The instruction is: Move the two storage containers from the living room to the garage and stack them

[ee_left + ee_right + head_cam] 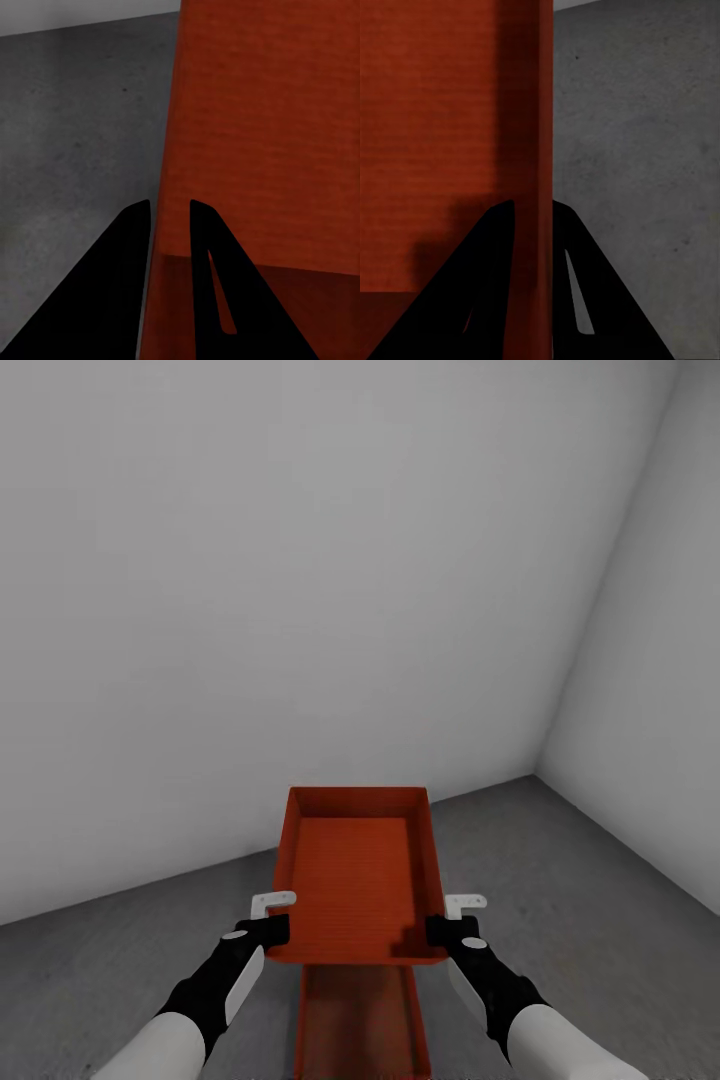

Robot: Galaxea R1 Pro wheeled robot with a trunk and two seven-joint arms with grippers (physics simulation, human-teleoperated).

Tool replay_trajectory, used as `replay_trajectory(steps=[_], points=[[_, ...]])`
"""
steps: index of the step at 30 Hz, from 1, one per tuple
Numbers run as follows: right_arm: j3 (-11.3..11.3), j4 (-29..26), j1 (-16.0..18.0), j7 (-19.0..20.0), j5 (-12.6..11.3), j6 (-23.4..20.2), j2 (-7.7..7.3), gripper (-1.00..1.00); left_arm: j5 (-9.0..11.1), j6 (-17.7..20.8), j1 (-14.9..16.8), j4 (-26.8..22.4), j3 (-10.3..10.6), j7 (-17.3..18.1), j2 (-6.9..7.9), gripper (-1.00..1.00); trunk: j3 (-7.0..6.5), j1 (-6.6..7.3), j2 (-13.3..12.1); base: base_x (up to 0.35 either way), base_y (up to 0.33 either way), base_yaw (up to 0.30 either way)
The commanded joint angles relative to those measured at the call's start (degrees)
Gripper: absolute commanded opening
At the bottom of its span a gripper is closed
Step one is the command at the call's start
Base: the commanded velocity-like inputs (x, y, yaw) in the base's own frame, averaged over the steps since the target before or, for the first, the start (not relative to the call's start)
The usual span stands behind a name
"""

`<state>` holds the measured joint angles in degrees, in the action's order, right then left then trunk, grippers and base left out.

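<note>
White forearms, black wrists, white-tipped hands (fingers black up close)

You've got one orange-red container (360, 870) held level above the grey concrete floor (600, 880), lidless, ribbed bottom showing. The second container (362, 1020) sits lower, right beneath its near end.

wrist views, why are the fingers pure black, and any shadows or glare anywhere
Left wrist view: the fingers render as flat black silhouettes, no shading, pinching the upper container's wall. Right wrist view: same black fingers, with a soft dark shadow on the ribbed bottom. Head view: even, diffuse light on the grey walls, no glare; the lower container sits dimmer under the upper container.
</note>
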<state>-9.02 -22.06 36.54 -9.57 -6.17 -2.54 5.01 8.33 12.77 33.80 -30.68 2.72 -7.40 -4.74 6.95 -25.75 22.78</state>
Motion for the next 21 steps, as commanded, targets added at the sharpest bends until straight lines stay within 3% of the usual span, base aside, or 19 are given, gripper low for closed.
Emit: replay_trajectory(steps=[1,21], points=[[0.8,0.0,0.0,-0.7,-0.5,-0.3,-0.11,-1.0,-0.9,0.1,0.0,-0.3,-1.8,-1.7,1.75,-1.0,0.21,-0.03,0.1,0.0,0.0,0.0],[0.8,0.0,0.0,-0.7,-0.5,-0.3,-0.26,-1.0,-0.9,0.1,0.0,-0.3,-1.8,-1.7,1.74,-1.0,2.05,-0.03,0.1,0.0,0.0,0.0]])
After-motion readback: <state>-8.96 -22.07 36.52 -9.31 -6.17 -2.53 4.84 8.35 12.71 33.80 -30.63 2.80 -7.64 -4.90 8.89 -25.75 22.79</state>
